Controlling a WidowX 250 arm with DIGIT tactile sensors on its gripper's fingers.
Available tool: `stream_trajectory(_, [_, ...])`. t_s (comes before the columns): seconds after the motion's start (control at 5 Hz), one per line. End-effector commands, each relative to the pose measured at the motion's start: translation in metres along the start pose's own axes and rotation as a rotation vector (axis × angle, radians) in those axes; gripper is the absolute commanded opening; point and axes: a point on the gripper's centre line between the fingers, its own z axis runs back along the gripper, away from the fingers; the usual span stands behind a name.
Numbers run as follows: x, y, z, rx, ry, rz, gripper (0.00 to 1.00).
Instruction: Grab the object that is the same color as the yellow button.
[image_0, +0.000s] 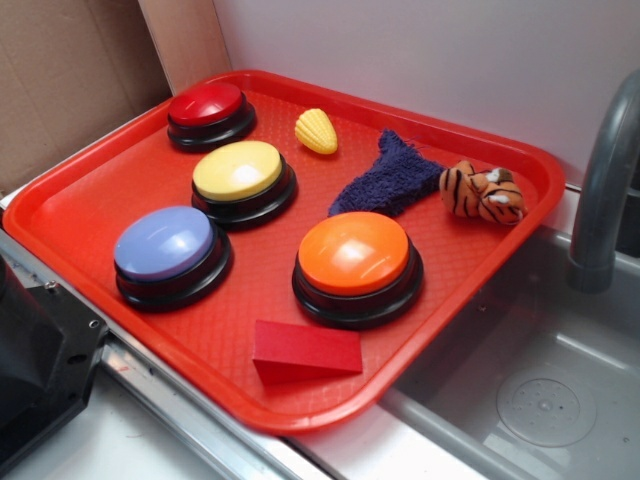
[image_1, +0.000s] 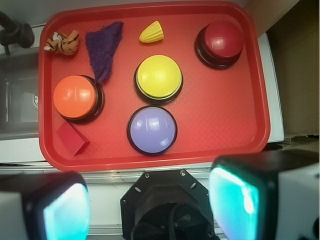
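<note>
Toy corn cob (image_0: 316, 131) is lying on the red tray (image_0: 90, 215) near its far edge, between the red button (image_0: 210, 114) and the purple cloth (image_0: 388, 176), just behind the yellow button (image_0: 243, 181) and not touching it. Gripper (image_1: 150, 205) is hanging well above the tray's near side, fingers (image_1: 235, 197) spread wide with nothing between them; fingertips are probably cut off by the wrist view's edge. Orange button (image_0: 356, 265), lilac button (image_0: 170, 254), red wedge (image_0: 303, 350) and toy tiger (image_0: 483, 192) are sitting elsewhere on the tray.

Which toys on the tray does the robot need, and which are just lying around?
Needed: toy corn, yellow button.

Just lying around: red button, purple button, orange button, red wedge, blue cloth, toy tiger.
</note>
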Motion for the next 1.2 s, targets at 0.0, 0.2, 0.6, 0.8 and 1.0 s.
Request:
stream_trajectory(0.0, [0.000, 0.000, 0.000, 0.000, 0.000, 0.000, 1.00])
stream_trajectory(0.2, [0.027, 0.008, -0.012, 0.067, -0.083, 0.079, 1.00])
stream_trajectory(0.6, [0.076, 0.007, -0.056, 0.108, -0.196, 0.424, 1.00])
stream_trajectory(0.8, [0.101, -0.003, -0.100, 0.092, -0.232, 0.565, 1.00])
stream_trajectory(1.0, [0.124, -0.008, -0.124, 0.128, -0.242, 0.628, 1.00])
